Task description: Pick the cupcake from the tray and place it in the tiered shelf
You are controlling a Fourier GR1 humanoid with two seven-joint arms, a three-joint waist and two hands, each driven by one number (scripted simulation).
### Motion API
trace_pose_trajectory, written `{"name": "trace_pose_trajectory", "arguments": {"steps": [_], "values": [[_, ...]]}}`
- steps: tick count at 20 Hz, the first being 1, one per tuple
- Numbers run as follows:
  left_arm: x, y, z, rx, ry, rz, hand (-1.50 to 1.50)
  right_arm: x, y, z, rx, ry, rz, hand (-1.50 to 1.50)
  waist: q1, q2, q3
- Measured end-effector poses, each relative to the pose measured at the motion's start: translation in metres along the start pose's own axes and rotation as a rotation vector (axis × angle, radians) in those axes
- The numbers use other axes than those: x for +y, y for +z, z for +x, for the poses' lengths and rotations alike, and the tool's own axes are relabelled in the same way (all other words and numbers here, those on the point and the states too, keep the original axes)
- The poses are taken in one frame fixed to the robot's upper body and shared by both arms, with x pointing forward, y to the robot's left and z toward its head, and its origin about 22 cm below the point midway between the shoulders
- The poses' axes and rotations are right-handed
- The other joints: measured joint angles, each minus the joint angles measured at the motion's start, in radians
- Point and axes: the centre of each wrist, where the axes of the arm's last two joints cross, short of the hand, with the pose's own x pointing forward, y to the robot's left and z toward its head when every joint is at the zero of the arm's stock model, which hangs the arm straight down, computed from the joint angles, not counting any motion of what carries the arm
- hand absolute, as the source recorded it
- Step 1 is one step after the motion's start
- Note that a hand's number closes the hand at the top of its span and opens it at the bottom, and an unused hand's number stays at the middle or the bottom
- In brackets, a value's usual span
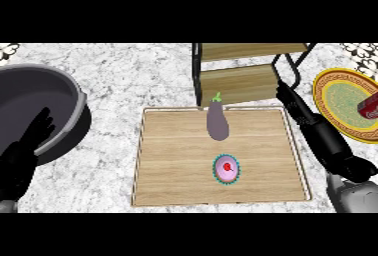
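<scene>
A cupcake (227, 169) with pink frosting, a red cherry and a teal wrapper stands on the wooden tray (177, 170), toward its front middle. The tiered shelf (240, 75), with wooden boards in a black frame, stands just behind the tray's far right edge. My right hand (310, 122) stretches with straight fingers along the tray's right rim, its fingertips near the shelf's lower board; it holds nothing and is well right of the cupcake. My left hand (26, 147) rests open at the left edge, fingers up.
A purple eggplant (217, 120) lies on the tray behind the cupcake. A large grey pot (52, 95) sits at the left. A yellow patterned plate (343, 102) with a red can (368, 107) on it stands at the right edge.
</scene>
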Motion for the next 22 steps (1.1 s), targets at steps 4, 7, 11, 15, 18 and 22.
{"name": "trace_pose_trajectory", "arguments": {"steps": [4, 7, 11, 15, 18, 22], "values": [[-0.011, -0.009, 0.014, -0.087, 0.038, 0.016, 0.00, 0.027, -0.023, 0.020, -0.018, -0.049, 0.192, 1.50, 0.034, -0.008, 0.021], [-0.025, -0.016, 0.029, -0.157, 0.088, 0.028, 0.00, 0.053, -0.045, 0.038, -0.029, -0.043, 0.321, -1.50, 0.057, -0.007, 0.023], [-0.048, -0.016, 0.037, -0.184, 0.144, 0.026, 0.00, 0.072, -0.070, 0.037, 0.049, -0.220, 0.358, -1.50, 0.059, -0.006, 0.027], [-0.058, -0.016, 0.039, -0.182, 0.176, 0.037, 0.00, 0.053, -0.089, 0.049, 0.001, -0.316, 0.480, -1.50, 0.053, -0.008, 0.028], [-0.054, -0.017, 0.035, -0.179, 0.174, 0.043, 0.00, 0.031, -0.096, 0.067, -0.031, -0.252, 0.610, -1.50, 0.048, -0.010, 0.028], [-0.054, -0.018, 0.036, -0.177, 0.173, 0.046, 0.00, 0.017, -0.103, 0.108, -0.049, -0.030, 0.795, -1.50, 0.040, -0.015, 0.028]]}}
